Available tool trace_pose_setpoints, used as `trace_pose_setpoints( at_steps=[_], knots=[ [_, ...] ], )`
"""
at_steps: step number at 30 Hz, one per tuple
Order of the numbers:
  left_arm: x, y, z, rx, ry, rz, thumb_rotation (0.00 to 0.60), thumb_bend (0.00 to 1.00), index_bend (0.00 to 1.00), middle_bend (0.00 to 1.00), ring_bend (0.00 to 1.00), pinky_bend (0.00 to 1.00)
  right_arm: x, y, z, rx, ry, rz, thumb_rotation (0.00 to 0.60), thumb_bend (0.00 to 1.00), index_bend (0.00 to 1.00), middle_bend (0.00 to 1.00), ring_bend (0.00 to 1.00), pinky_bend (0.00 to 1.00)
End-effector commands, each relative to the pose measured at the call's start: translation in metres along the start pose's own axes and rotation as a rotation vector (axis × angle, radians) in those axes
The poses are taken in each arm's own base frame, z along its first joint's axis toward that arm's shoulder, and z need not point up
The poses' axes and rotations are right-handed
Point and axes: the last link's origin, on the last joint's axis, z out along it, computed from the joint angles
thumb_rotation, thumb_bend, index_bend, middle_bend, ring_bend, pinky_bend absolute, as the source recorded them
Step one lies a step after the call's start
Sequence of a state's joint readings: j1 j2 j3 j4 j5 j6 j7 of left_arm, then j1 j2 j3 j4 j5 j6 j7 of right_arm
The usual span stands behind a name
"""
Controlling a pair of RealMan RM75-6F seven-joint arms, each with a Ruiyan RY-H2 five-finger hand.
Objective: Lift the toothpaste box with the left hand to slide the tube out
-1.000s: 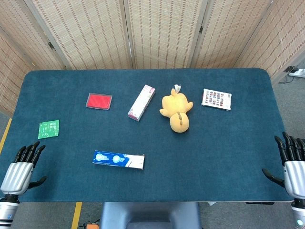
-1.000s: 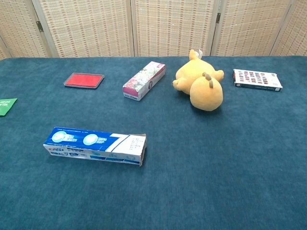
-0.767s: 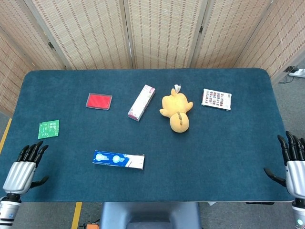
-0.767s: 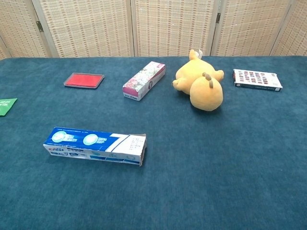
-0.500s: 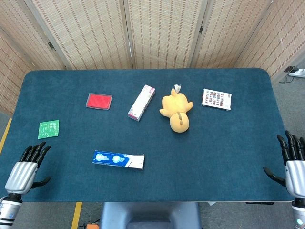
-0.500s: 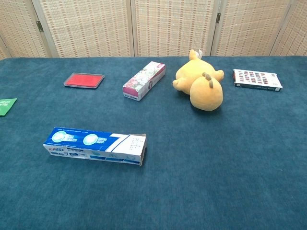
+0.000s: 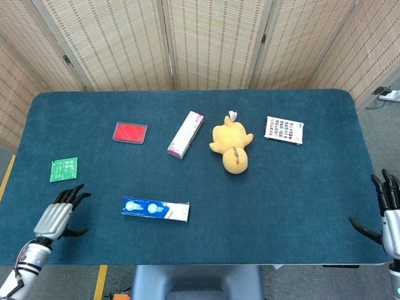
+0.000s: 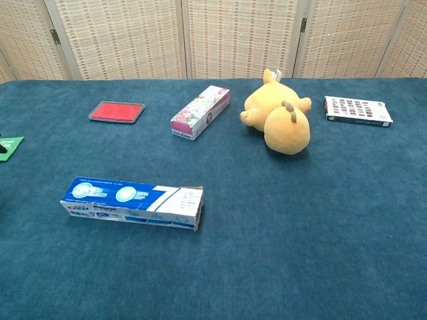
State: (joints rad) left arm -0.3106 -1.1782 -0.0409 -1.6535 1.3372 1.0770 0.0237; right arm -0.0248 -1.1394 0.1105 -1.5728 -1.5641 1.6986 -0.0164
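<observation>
The blue and white toothpaste box [image 7: 155, 210] [image 8: 132, 202] lies flat near the table's front edge, its open end facing right. No tube shows outside it. My left hand [image 7: 59, 214] hovers over the front left of the table, well left of the box, fingers spread and holding nothing. At the front right edge of the head view my right hand [image 7: 389, 215] is open and empty. Only the fingertips of my left hand show in the chest view.
Further back lie a red case [image 7: 130, 132], a pink floral box [image 7: 185, 134], a yellow plush toy [image 7: 232, 147] and a patterned card box [image 7: 284, 130]. A green card [image 7: 64, 169] sits at the left, just behind my left hand.
My left hand has moved right and inward over the table toward the toothpaste box. My right hand has barely moved. The objects have not moved.
</observation>
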Motion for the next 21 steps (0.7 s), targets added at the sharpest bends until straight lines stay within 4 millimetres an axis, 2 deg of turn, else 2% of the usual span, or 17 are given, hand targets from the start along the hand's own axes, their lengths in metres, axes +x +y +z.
trace_pose_setpoints(
  at_steps=[1,6,21],
  knots=[
    [-0.006,0.016,0.016,-0.016,-0.008,-0.034,0.600,0.21,0.19,0.03,0.00,0.00,0.002,0.001,-0.001,0.004,0.013,0.005,0.600,0.17,0.00,0.00,0.00,0.00],
    [-0.016,0.027,0.028,-0.030,-0.040,-0.044,0.600,0.21,0.19,0.03,0.00,0.00,0.004,0.003,-0.002,0.002,0.026,0.008,0.600,0.17,0.00,0.00,0.00,0.00],
    [-0.040,0.063,0.038,-0.035,-0.078,-0.007,0.600,0.21,0.18,0.03,0.00,0.00,0.022,0.019,-0.011,-0.038,0.107,0.080,0.600,0.17,0.00,0.00,0.00,0.00]
  ],
)
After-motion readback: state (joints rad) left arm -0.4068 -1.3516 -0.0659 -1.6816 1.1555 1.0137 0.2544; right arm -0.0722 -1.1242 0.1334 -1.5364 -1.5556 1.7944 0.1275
